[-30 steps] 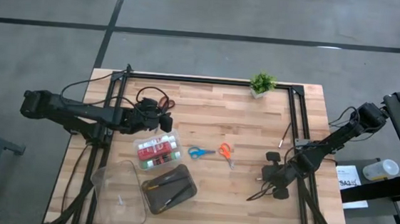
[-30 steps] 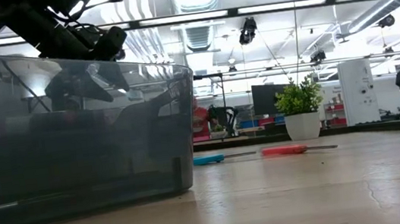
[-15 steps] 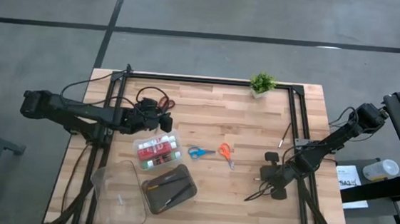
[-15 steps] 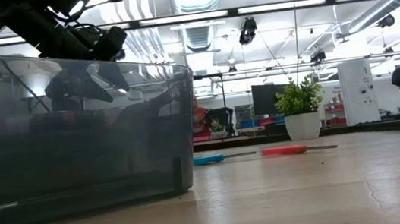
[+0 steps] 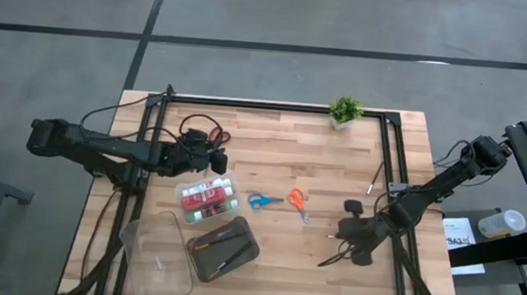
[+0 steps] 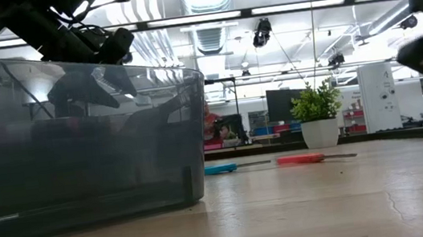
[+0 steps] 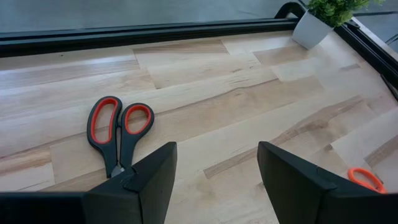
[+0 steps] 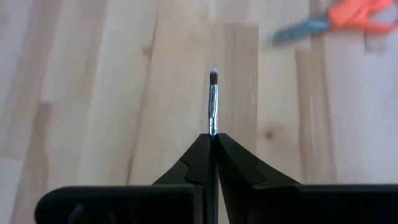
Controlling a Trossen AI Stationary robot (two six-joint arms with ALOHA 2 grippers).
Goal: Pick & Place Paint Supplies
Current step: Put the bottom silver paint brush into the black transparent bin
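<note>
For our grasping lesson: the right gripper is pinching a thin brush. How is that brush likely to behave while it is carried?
The brush looks thin and straight, so probably stiff and very light. The right gripper is shut on its narrow shaft, so it may pivot or slip. Being round, it would likely roll if dropped on the table.

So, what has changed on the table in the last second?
The right gripper, shut on a thin paintbrush, moved a little inward toward the orange scissors. The left gripper stayed open near the red scissors; nothing else on the table moved.
</note>
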